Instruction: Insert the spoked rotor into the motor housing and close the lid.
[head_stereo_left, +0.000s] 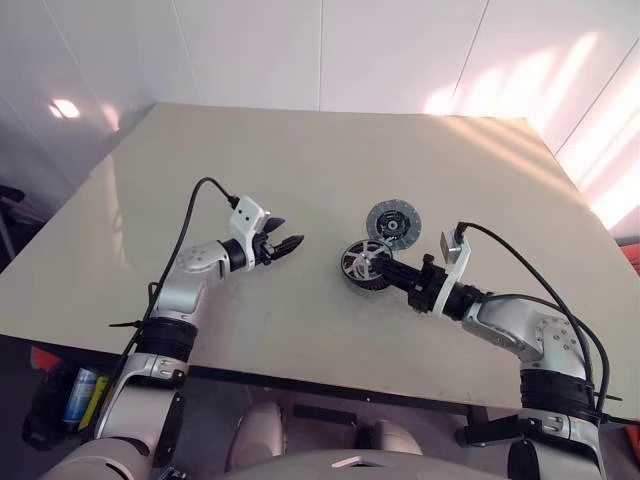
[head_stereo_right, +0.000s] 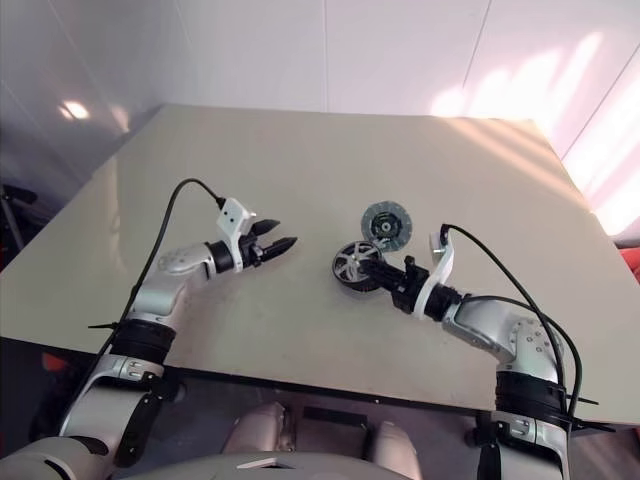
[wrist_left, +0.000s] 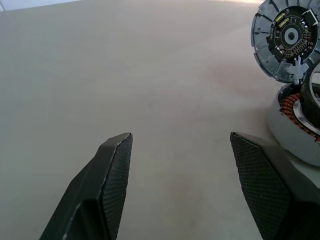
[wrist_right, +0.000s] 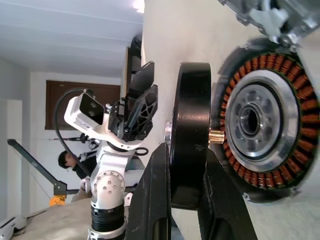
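Near the tabletop's middle, the right tool grips the rotor just above the housing — not yet seated. Beside them lies the lid, still off. Left tool hangs released, empty.

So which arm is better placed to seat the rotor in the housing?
The right. Its claw is shut on the spoked rotor, edge-on just above the motor housing. The left claw is open, holds nothing, and sits well off to the side.
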